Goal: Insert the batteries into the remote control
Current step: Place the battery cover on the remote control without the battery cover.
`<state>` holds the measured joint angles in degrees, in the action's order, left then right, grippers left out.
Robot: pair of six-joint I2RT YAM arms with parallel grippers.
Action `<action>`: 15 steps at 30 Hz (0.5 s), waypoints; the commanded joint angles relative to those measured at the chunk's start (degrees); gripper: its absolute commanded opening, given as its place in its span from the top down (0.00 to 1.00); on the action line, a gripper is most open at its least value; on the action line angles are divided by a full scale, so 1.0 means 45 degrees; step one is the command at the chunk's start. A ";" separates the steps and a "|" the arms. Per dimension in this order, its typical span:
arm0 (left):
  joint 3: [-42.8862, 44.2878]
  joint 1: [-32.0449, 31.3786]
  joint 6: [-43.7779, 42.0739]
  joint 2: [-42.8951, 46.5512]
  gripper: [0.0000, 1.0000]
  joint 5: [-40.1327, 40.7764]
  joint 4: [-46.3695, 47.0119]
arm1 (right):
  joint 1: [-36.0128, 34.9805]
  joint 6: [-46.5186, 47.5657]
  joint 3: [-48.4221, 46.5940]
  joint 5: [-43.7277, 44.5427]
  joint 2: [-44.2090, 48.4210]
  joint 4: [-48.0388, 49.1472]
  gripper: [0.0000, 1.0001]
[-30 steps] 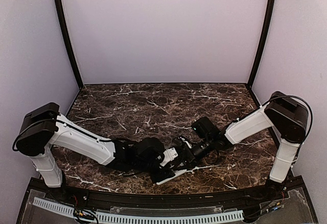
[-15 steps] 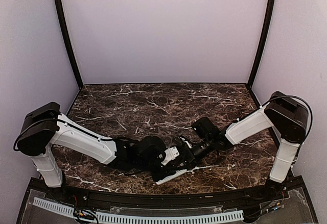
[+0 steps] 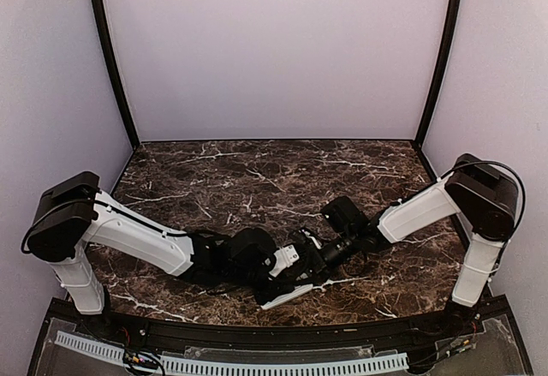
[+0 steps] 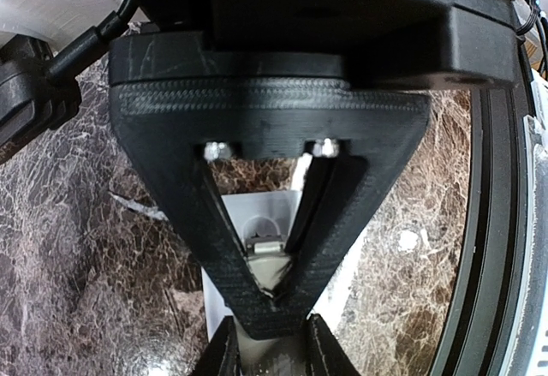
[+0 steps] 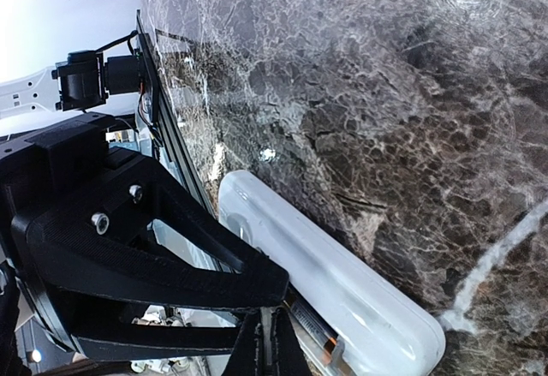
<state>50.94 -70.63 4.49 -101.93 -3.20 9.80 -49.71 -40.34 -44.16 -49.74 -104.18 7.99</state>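
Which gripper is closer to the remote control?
Left, though only just. The left gripper is right over the remote control, fingers pointing down onto it. The right gripper, shut, sits beside the remote's edge.

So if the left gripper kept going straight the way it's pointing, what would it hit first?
The remote. The left gripper points down at its white body, right beneath the tips. Depth is unclear; they may already touch.

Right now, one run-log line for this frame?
left gripper: jaws narrow, over remote control compartment | right gripper: shut, beside remote control
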 commanded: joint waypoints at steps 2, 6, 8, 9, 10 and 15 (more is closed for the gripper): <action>-0.0713 -0.0198 -0.0127 -0.0044 0.77 -0.1123 -0.1605 | -0.0359 -0.0079 0.0555 0.2009 -0.0278 -0.1341 0.99; -0.0819 -0.0201 -0.0243 -0.0026 0.78 -0.1279 -0.1692 | -0.0359 -0.0003 0.0494 0.2091 -0.0203 -0.1509 0.92; -0.0839 -0.0203 -0.0311 -0.0025 0.78 -0.1383 -0.1764 | -0.0361 0.0152 0.0344 0.2205 -0.0156 -0.1720 0.89; -0.0863 -0.0203 -0.0362 -0.0025 0.78 -0.1458 -0.1785 | -0.0359 0.0245 0.0268 0.2254 -0.0136 -0.1890 0.88; -0.0866 -0.0203 -0.0378 -0.0010 0.78 -0.1535 -0.1856 | -0.0359 0.0323 0.0205 0.2313 -0.0121 -0.2112 0.87; -0.0926 -0.0220 -0.0489 -0.0006 0.78 -0.1757 -0.2072 | -0.0320 0.0639 -0.0125 0.2519 0.0192 -0.2848 0.81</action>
<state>49.95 -70.50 3.14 -101.62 -4.82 10.96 -50.98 -39.53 -45.12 -46.06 -103.15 4.45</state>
